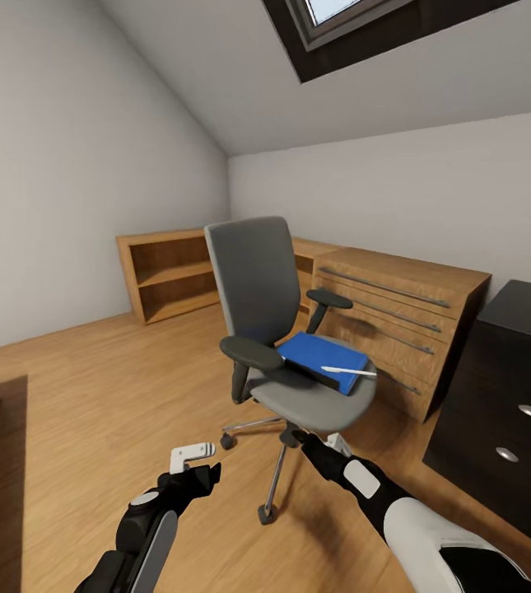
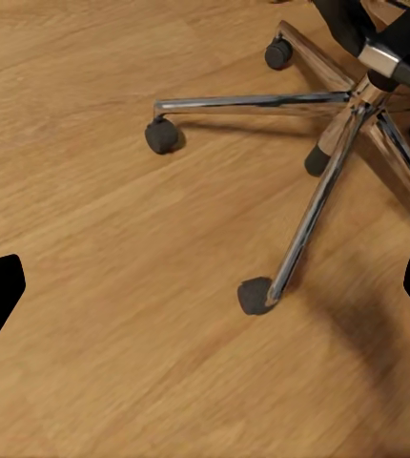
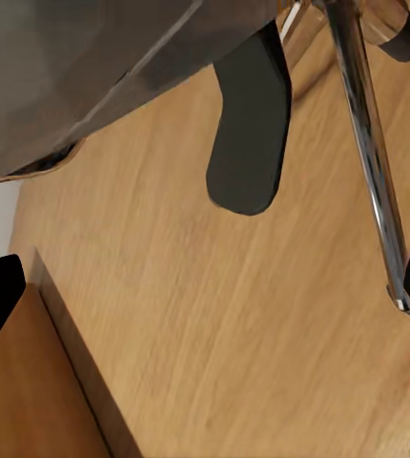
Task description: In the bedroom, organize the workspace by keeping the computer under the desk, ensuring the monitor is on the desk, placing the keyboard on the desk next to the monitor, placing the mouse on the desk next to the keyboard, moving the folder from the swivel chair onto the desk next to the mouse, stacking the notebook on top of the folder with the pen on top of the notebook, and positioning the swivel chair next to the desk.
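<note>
Grey padded swivel chair (image 1: pixel 275 329) w/ black armrests and chrome star base stands mid-room on the light wood floor (image 1: pixel 92 395), apart from the glossy black cabinet w/ dark drawers and round silver knobs (image 1: pixel 512 387) at the right edge of the head view. Flat bright blue folder (image 1: pixel 324 359) lies on the seat, thin white pen (image 1: pixel 349 371) resting on top of it near the front corner. A low light-wood chest of drawers (image 1: pixel 397 321) sits just behind the chair; an open wood shelf unit (image 1: pixel 166 276) is along the far wall.

Left gripper (image 1: pixel 193 455) hovers low over the floor, short of the chair base, holding nothing; jaws look parted, black tips at both edges of the left wrist view w/ bare floor between. Right gripper (image 1: pixel 296 435) is tucked just under the seat front by the chrome column; right wrist view shows the seat underside and an armrest, jaws spread, nothing between them.

Judgement: approach to the chair, folder pick not yet begun.

Risks:
- Right arm under the seat edge: lifting it could bump the seat, roll the chair on its casters or spin it, moving the folder away from reach.
- Pen is loose on the folder; any tilt while lifting prob. rolls it to the floor.
- Folder is thin and flat, so jaws need an overhanging edge, else they slip.
</note>
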{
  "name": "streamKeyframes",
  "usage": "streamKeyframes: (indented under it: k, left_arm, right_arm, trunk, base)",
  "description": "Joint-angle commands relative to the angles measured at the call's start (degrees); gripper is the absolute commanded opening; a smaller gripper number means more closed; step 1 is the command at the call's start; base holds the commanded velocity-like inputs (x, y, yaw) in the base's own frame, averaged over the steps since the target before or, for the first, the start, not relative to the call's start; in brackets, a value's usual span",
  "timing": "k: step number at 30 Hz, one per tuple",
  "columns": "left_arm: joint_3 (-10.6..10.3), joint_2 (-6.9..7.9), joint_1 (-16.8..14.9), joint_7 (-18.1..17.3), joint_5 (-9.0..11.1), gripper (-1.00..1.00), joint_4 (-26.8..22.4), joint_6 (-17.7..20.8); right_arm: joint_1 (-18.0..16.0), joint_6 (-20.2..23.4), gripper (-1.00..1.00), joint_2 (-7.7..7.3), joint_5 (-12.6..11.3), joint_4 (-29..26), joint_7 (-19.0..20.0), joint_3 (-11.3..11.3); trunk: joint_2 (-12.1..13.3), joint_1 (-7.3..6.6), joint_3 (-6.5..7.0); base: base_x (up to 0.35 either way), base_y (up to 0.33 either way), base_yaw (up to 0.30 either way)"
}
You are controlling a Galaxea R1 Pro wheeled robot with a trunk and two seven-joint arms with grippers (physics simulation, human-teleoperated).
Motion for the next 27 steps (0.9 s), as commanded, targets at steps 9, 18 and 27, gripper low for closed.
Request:
streamKeyframes:
  k: [9,18,27]
  left_arm:
    - [-0.06,0.01,-0.03,0.52,0.60,1.00,-0.06,0.17]
    - [-0.06,0.01,-0.03,0.52,0.60,1.00,-0.06,0.17]
    - [-0.06,0.01,-0.03,0.55,0.52,1.00,-0.06,0.16]
  right_arm:
    - [-0.01,0.30,1.00,0.03,-0.09,-0.04,0.08,-0.27]
    - [-0.03,0.30,1.00,0.02,-0.07,-0.09,0.08,-0.27]
    - [-0.03,0.30,1.00,0.03,-0.07,-0.09,0.08,-0.27]
  trunk:
    - [-0.02,0.00,-0.06]
    - [-0.02,0.00,-0.06]
    - [-0.02,0.00,-0.06]
  base:
    - [0.218,0.060,0.000]
    - [0.255,0.126,0.000]
    - [0.291,0.114,0.000]
